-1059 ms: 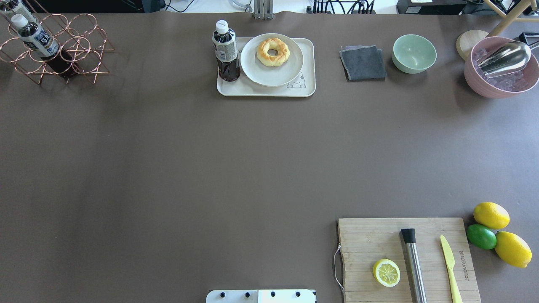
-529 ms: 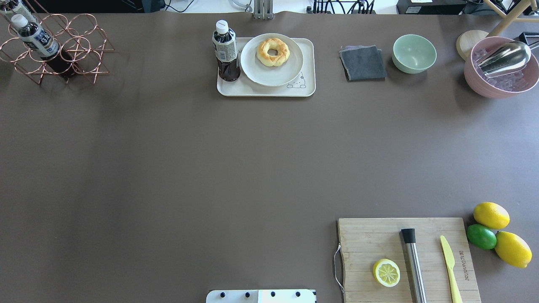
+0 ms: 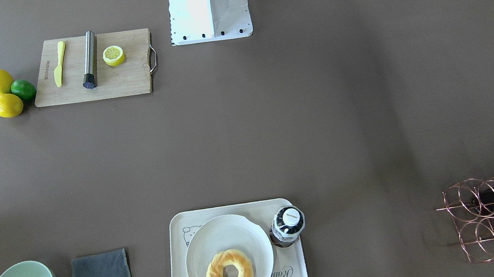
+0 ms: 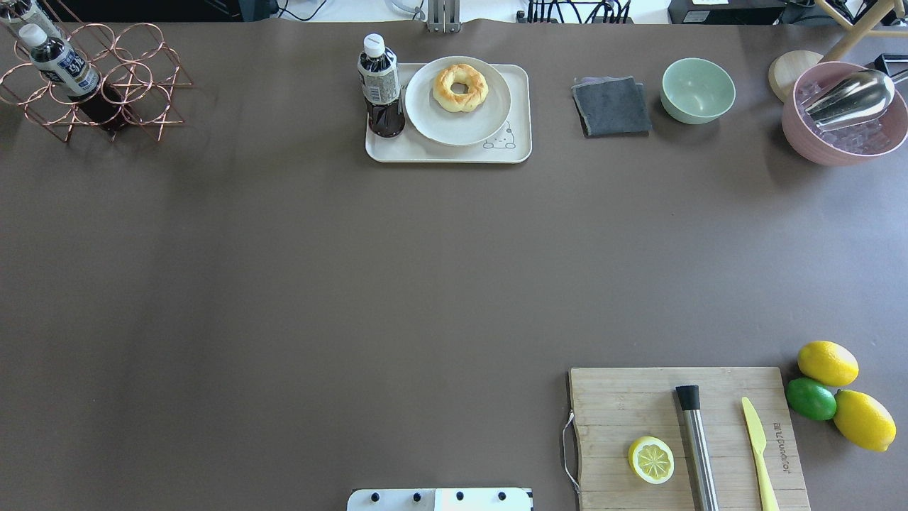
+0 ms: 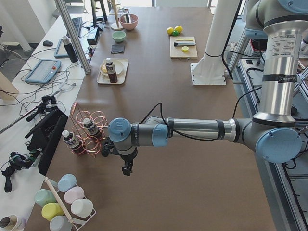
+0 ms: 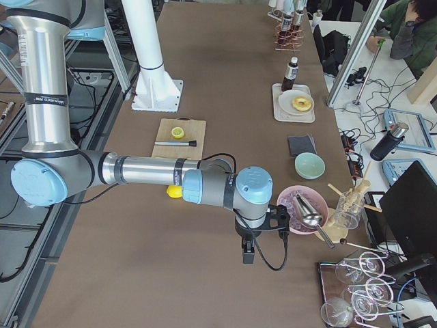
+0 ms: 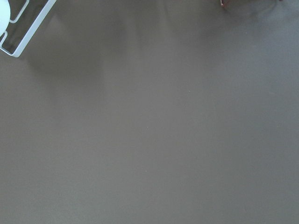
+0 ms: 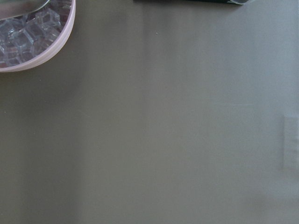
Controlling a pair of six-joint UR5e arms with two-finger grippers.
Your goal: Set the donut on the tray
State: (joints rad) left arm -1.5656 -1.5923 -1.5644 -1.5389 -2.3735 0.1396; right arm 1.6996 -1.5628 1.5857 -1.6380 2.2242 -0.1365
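Starting at the far left corner of the counter point(image 4: 284, 284) in the overhead view, a copper wire rack point(image 4: 120, 78) cradles a tilted dark bottle point(image 4: 60, 67). The left arm point(image 5: 192, 129) reaches out over the counter just beside that rack in the left-end view. The left jaws show only there, so I cannot tell whether they stand wide or narrow.

Further right, at the far edge, lies the tray point(image 4: 440, 154). A drink bottle point(image 4: 379, 85) stands upright on its left end, just beside a white plate point(image 4: 440, 128) that covers most of the rest. The donut point(image 4: 460, 87) lies flat on that plate, toward its far side, held by neither arm.

Right of the tray come a folded grey cloth point(image 4: 611, 106), a pale green bowl point(image 4: 698, 90) and a pink bowl point(image 4: 801, 138) of ice with a metal scoop point(image 4: 851, 98). On the near right, a wooden cutting board point(image 4: 624, 404) carries a lemon half point(image 4: 651, 460), a steel rod point(image 4: 699, 454) and a yellow knife point(image 4: 757, 447). Two lemons point(image 4: 827, 363) and a lime point(image 4: 811, 398) lie just beside it. The right arm point(image 6: 143, 169) hangs near the pink bowl; the right jaws cannot be judged either.
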